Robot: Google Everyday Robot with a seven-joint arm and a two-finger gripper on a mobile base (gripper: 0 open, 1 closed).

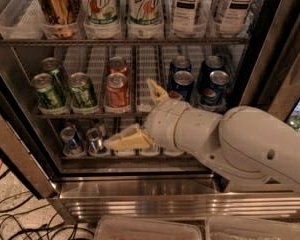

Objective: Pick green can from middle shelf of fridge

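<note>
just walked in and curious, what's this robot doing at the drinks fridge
The robot's arm reaches into the open fridge to get a green can from the middle shelf. Its gripper is open and empty, with fingers spread in front of the shelf's front rail, just below and to the right of the red can. The green cans stand at the shelf's left end, untouched. Nothing is grasped yet.
</note>
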